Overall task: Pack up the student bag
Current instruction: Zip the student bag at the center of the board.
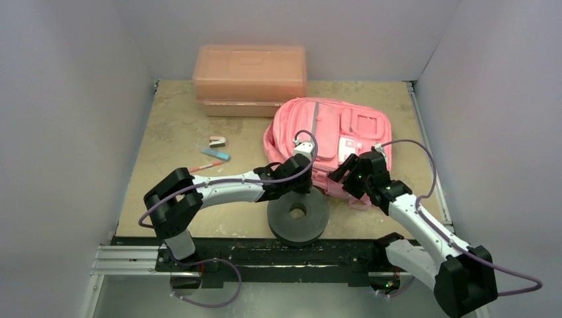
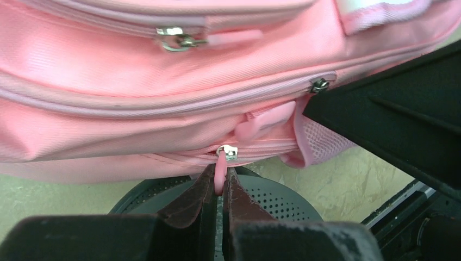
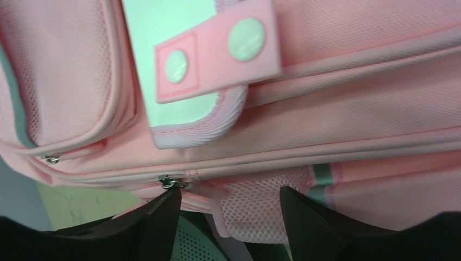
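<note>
A pink zipper tab point(image 2: 219, 169) on the soft pink fabric backpack point(image 2: 108, 70) is pinched by the left gripper point(image 2: 219, 184); the right gripper point(image 3: 228, 197) is spread beside it.

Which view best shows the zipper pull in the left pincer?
Left wrist: the pull hangs from its slider on the bag, pinched in the left pincer. Top external shows only the pincer at the bag's near edge; the pull is too small. Right wrist shows bag fabric, not this grip.
</note>
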